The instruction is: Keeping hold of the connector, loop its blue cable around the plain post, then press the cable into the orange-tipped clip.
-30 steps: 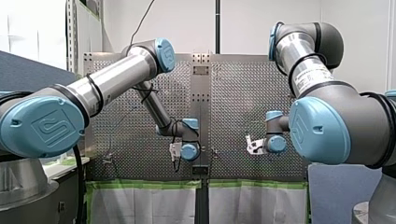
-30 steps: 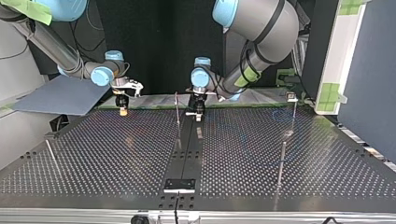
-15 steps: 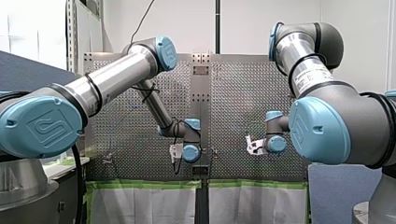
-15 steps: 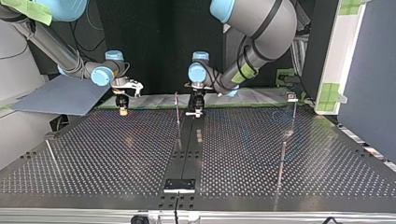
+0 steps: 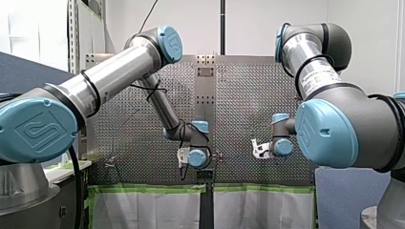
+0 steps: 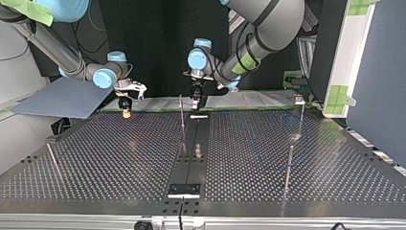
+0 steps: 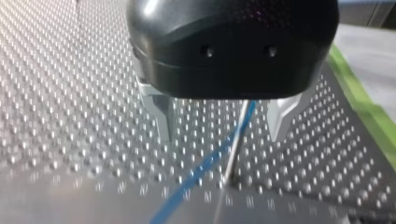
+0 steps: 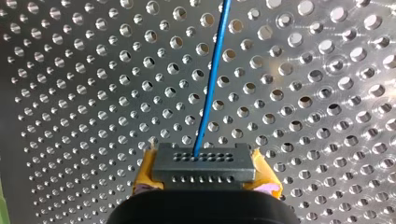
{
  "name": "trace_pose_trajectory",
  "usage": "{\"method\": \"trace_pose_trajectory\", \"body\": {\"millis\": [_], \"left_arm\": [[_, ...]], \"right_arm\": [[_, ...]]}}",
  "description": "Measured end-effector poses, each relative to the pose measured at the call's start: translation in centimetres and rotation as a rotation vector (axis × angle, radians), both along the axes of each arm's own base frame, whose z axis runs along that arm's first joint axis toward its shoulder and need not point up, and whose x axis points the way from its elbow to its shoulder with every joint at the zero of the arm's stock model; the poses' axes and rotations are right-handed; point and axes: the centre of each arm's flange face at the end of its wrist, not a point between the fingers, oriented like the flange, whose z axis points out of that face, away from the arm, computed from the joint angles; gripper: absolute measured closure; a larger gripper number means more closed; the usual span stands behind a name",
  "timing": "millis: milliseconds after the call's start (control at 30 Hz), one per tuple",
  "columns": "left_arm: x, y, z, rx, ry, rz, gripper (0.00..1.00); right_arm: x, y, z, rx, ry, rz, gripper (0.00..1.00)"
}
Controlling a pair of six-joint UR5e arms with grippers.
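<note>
Perforated metal table (image 8: pixel 93 70): my right gripper (image 8: pixel 208 179) pinches a dark grey rectangular connector (image 8: pixel 204 165); my left gripper (image 7: pixel 220 135), fingers spread, straddles its blue cable (image 7: pixel 202 163).

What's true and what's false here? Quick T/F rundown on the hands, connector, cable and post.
1. The right hand grips the connector between yellow pads. True.
2. The left hand is shut on the cable. False: it is open, and the cable passes between its fingers.
3. The cable is red. False: it is blue.
4. In the left wrist view, a thin post shows between the left hand's fingers. True.
</note>
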Motion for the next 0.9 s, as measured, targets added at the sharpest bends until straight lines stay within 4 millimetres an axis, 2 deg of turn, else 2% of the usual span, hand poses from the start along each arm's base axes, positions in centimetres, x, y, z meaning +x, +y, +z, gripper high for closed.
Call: {"method": "trace_pose_trajectory", "body": {"millis": [500, 700, 900], "left_arm": [[-6.5, -5.1, 0.6, 0.019, 0.01, -0.054, 0.0], [-7.7, -5.2, -0.1, 0.03, 0.023, -0.063, 0.0], [-7.7, -4.8, -0.6, 0.036, 0.031, -0.053, 0.0]], "right_arm": [[-0.1, 0.0, 0.0, 0.005, 0.001, -0.001, 1.0], [-0.2, 0.0, -0.1, 0.007, 0.002, -0.002, 1.0], [-0.2, 0.0, -0.1, 0.008, 0.002, -0.002, 1.0]]}}
